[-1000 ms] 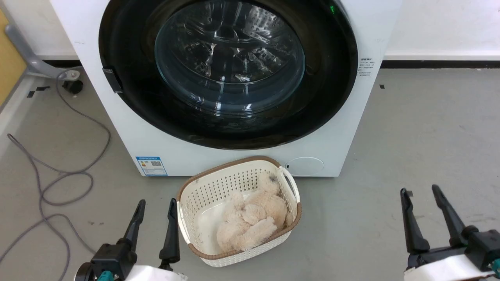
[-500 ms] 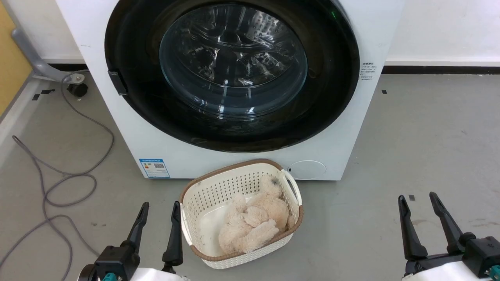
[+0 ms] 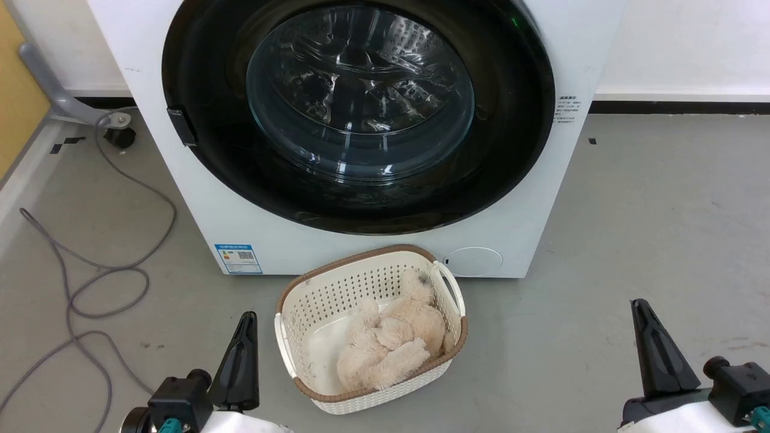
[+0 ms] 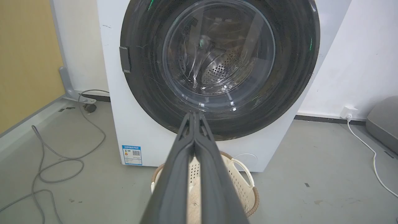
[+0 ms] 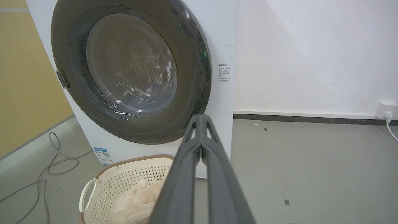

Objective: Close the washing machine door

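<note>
"As the washing machine door (image 3: 361, 114) lies flat in the white front of the washing machine (image 3: 252, 234), with no gap showing along its black frame, how much of the job is left?" asks the picture desk.

"Little, by the look of it," the photographer replies. "The door appears shut. The small tab (image 3: 181, 126) on its left edge sits against the casing, and the steel drum (image 4: 224, 68) shows through the glass. Whether the catch has clicked cannot be told."

"And the hands?"

"Both are low and well clear of the machine. The left hand (image 3: 248, 319) hangs just beside the basket (image 3: 448, 282), its two fingers pressed together, holding nothing. The right hand (image 3: 639, 307) hovers over bare floor (image 3: 631, 210) far to the other side, also pinched together and empty."

"Why so far back?"

"Likely to keep off the basket, which stands right at the foot of the machine with a plush toy (image 3: 391, 343) inside. A grey cable (image 3: 173, 211) loops on the floor at the left, out of the way."
</note>
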